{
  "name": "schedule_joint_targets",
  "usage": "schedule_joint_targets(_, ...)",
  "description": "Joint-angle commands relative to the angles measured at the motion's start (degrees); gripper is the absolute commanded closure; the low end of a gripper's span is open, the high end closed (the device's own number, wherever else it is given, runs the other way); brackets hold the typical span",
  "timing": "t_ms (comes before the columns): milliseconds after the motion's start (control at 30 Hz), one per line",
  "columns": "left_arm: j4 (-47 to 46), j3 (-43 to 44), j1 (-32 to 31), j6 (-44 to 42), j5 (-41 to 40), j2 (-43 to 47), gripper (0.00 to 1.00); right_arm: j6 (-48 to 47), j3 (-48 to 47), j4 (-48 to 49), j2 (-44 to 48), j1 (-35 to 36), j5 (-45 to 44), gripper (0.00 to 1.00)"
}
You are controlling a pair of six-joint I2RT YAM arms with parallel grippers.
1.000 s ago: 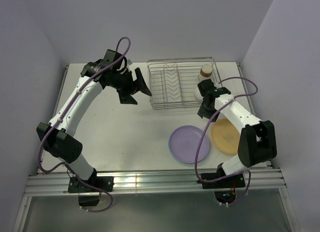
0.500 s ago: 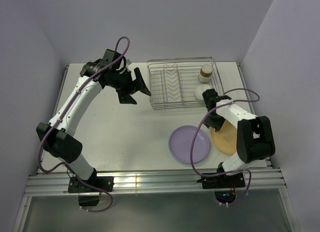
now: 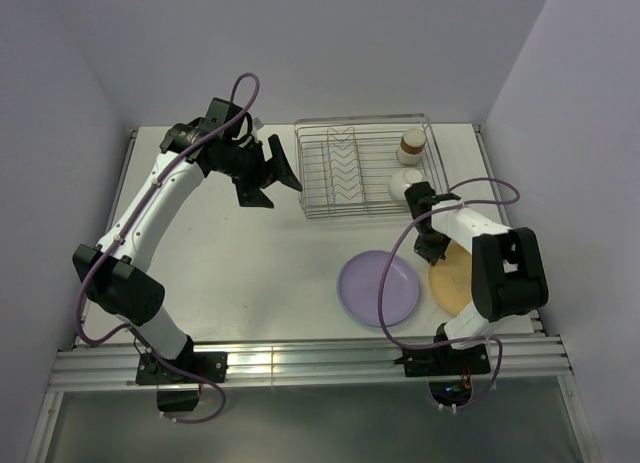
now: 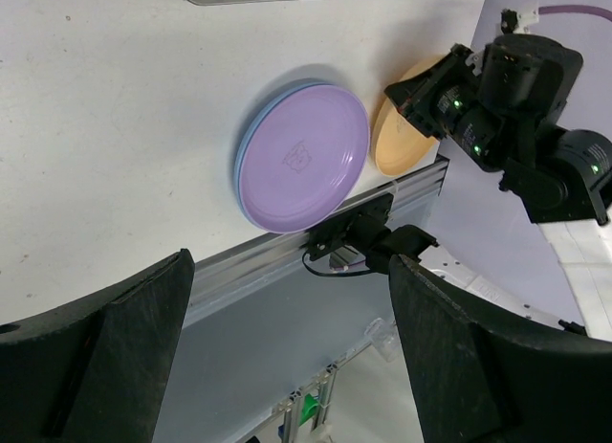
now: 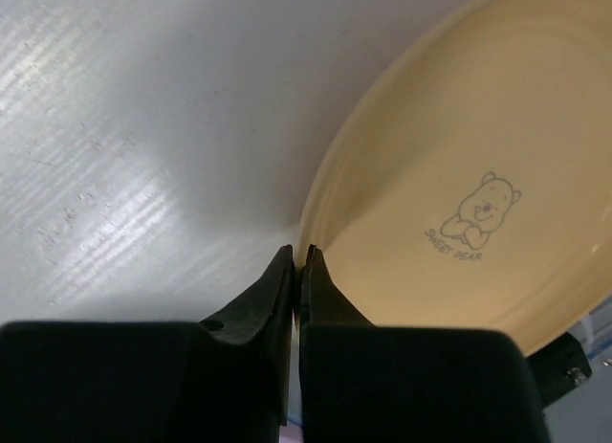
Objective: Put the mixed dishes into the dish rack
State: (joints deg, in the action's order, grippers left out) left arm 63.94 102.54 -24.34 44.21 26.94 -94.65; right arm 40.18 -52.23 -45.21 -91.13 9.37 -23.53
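Right end effector (image 5: 298,256): sitting pinched to a hairline slit, tips touching the rim of the orange-yellow plate (image 5: 459,175) at its 11 o'clock edge in the top view; not showing whether the rim is gripped.
Left end effector (image 3: 270,178): hovering spread wide and empty at 9 o'clock of the dish rack (image 3: 360,119).
Done: white bowl (image 3: 403,183) and brown-rimmed cup (image 3: 412,141) sitting at the rack's 3 o'clock end.
Left: three plates lying flat at the worktop's (image 3: 250,253) 5 o'clock; lavender plate (image 4: 304,156) resting on the blue plate (image 4: 241,166), orange-yellow just beside.
Materials: plates looking smooth, glossy, shallow, probably slippery; orange-yellow one carrying a printed bear; rack showing thin silver wire with V-shaped dividers.
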Motion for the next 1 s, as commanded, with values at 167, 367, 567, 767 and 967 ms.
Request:
schedule_joint_targets(167, -1.89, 2.66, -0.36, -0.88, 0.83, 0.70, 0.12, 3.06, -9.10, -12.52, 17.03, -0.31, -2.40, 1.00)
schedule_joint_targets(367, -4.52, 5.38, -3.60, -3.16, 1.89, -0.27, 0.14, 3.23, -26.41, -21.23, 21.35, -0.23, 9.25, 1.00)
schedule_joint_targets(567, -5.59, 13.80, -13.79, -9.30, -7.76, -2.02, 0.14, 11.22, -36.27, -20.36, 21.88, 0.83, 21.23, 1.00)
schedule_joint_targets(767, -2.60, 20.76, -23.38, -13.44, -21.20, -5.36, 0.13, 20.26, -38.56, -19.04, 20.20, 2.50, 24.05, 1.00)
schedule_joint_targets(967, -2.24, 18.24, -26.29, -13.97, -30.53, -4.93, 0.12, 28.18, -38.56, -14.83, 19.77, 4.60, 31.78, 1.00)
